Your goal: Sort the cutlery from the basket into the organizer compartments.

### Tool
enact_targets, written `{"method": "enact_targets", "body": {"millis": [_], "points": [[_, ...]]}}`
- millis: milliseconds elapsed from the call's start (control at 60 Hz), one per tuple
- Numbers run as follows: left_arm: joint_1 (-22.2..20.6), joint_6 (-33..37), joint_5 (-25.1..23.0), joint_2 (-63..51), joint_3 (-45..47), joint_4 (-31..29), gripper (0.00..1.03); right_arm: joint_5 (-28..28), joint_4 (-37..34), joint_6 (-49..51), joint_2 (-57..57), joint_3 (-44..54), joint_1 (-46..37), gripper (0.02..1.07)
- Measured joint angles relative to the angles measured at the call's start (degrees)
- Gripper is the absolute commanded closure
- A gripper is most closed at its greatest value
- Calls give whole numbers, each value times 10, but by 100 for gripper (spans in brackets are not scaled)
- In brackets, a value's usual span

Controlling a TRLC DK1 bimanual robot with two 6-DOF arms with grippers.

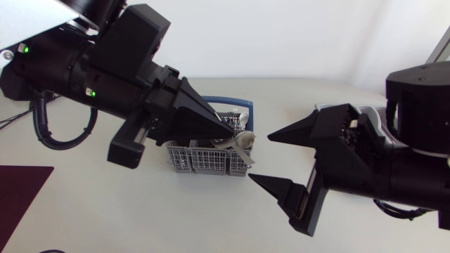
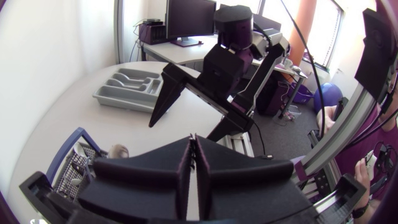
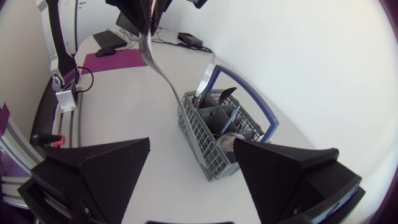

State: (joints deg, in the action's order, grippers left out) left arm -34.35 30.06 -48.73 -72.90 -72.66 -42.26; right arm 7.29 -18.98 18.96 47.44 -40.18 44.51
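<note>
In the head view the left gripper (image 1: pixel 226 130) hangs over the basket (image 1: pixel 207 161), a grey plastic mesh box with a blue hoop handle, standing on the smooth white table (image 1: pixel 105 211). Its 2 matte black wedges meet in 1 sharp point; from here I cannot tell what they pinch. A shiny rounded spoon bowl (image 1: pixel 245 140) shows at the basket end nearest the right gripper (image 1: pixel 271 158), whose 2 fingers are spread wide, beside the basket and apart from it. A dark purple mat (image 1: pixel 21 200) lies flat at the table edge.

In the left wrist view the 2 ribbed pads (image 2: pixel 183 168) are pressed together, with only a thin slit between them. Ahead, past the spread right gripper, the organizer (image 2: pixel 124 102) sits on the table: a pale grey moulded tray with several long compartments, well apart from the basket.

In the right wrist view the left gripper pinches a long silver cutlery piece (image 3: pixel 152 62), a thin curved metal strip, broad near the fingers and narrowing down toward the basket's near end. Dark and silver handles stand in the compartments.
</note>
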Motion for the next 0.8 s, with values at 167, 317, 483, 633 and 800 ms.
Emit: {"method": "enact_targets", "body": {"millis": [167, 317, 483, 633, 800], "points": [[-26, 0, -8, -6, 0, 3, 100, 2, 19, 20, -3, 5, 9, 32], [-42, 0, -10, -24, 0, 3, 100, 2, 31, 34, -6, 7, 25, 54], [-44, -1, -20, -37, 0, 3, 100, 2, 43, 38, -6, 10, 38, 76], [-43, -1, -21, -38, -1, 3, 100, 5, 48, 38, -6, 17, 42, 85], [-43, -1, -23, -38, -1, 3, 100, 19, 50, 38, -5, 28, 45, 95]]}}
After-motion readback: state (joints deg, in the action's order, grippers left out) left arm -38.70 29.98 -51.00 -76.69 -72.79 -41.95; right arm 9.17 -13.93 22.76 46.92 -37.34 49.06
